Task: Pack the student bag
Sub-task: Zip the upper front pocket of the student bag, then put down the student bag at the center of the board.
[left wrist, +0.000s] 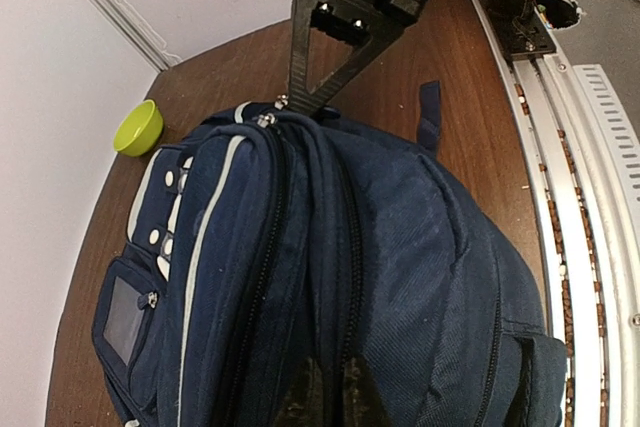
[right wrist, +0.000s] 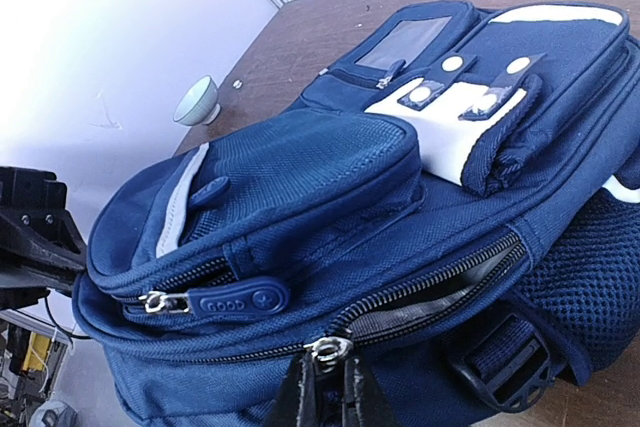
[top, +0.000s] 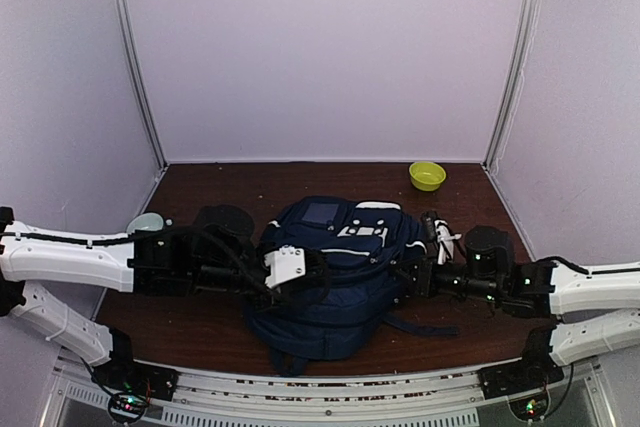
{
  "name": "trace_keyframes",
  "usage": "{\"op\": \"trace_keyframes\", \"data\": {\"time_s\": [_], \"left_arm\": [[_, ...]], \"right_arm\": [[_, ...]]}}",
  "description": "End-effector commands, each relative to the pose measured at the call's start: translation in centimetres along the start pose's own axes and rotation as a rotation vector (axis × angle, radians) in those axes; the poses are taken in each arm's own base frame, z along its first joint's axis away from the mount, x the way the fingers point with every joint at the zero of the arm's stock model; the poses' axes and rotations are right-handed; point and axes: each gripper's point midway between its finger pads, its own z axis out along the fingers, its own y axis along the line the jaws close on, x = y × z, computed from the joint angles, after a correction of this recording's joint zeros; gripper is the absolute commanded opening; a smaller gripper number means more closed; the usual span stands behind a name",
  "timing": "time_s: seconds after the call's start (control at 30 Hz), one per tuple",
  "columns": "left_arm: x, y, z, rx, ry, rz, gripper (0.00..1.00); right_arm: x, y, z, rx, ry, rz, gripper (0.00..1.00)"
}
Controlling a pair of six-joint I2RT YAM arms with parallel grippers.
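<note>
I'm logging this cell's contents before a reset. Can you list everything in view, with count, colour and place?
student bag: one, navy blue with white trim, lying mid-table between the two arms
bowl: one, yellow-green, back right corner of the table
cup: one, pale, left edge of the table, partly behind the left arm
table: one, dark brown wood, under everything
left gripper: one, black, shut at the bag's left end; whether it pinches fabric cannot be told
right gripper: one, black, shut on the metal zipper pull at the bag's right end
</note>
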Motion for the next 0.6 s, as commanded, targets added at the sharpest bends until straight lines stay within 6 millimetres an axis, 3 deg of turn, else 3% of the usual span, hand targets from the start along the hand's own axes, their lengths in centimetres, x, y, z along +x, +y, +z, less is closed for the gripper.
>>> {"op": "trace_keyframes", "data": {"time_s": [0.0,0.1,0.2,0.23,0.33,0.43,0.5,0.57], "left_arm": [[-0.8,0.2,-1.4,-0.01,-0.025,-0.035,0.0],[-0.7,0.2,-1.0,-0.005,-0.012,-0.036,0.0],[-0.6,0.0,-0.5,0.003,-0.01,-0.035,0.0],[-0.6,0.1,-0.4,0.003,-0.009,-0.036,0.0],[-0.9,0.1,-0.2,0.008,-0.009,-0.04,0.23],[-1.2,0.2,-0.2,0.009,-0.013,-0.047,0.47],[-1.7,0.5,-0.4,0.001,-0.021,-0.054,0.57],[-2.4,0.9,-0.7,-0.011,-0.041,-0.063,0.64]], "right_arm": [[-2.5,-3.2,0.7,0.14,-0.08,0.009,0.0],[-2.6,-2.1,1.1,0.094,-0.053,-0.017,0.0],[-2.2,-2.2,1.1,0.1,-0.029,-0.029,0.0],[-2.1,-2.3,1.1,0.107,-0.019,-0.031,0.08],[-1.7,-2.5,1.0,0.129,0.027,-0.051,0.43],[-2.3,-2.1,0.6,0.133,0.036,-0.09,0.57],[-3.2,-1.6,0.0,0.14,0.029,-0.121,0.78],[-4.2,-1.5,-0.7,0.162,0.011,-0.151,0.85]]}}
